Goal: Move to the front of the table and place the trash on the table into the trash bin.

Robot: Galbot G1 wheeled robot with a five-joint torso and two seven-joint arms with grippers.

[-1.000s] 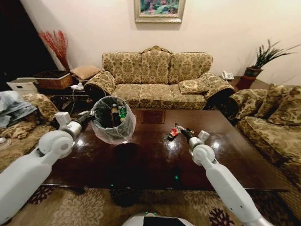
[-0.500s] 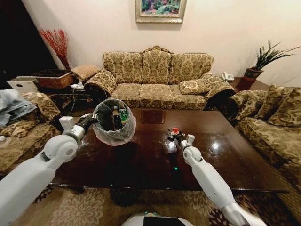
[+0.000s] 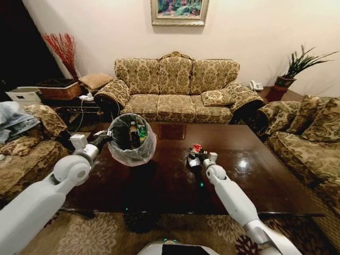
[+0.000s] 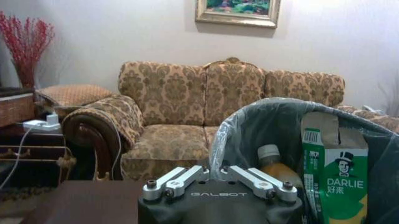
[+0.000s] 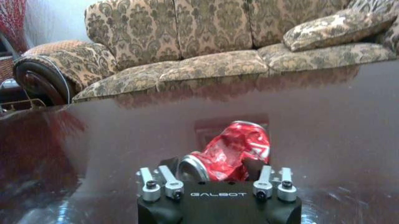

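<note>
Right gripper [image 5: 215, 173] nudged left (closing on red can [image 5: 240, 151]).

Right gripper [image 3: 194, 157]: now drawn in toward the robot's centre line, over the middle of the table [image 3: 265, 175]; a second ago it reaches farther out to the right.
Crushed red can [image 5: 234, 156]: rests on the table between the right gripper's closing fingers; in the head view it sits in about the same place as a second ago.
Left gripper [image 3: 104, 139]: edges rightward and a little away from the robot.
Trash bin [image 3: 132, 139]: carried along by the left gripper, so the gap between bin and can narrows.
</note>
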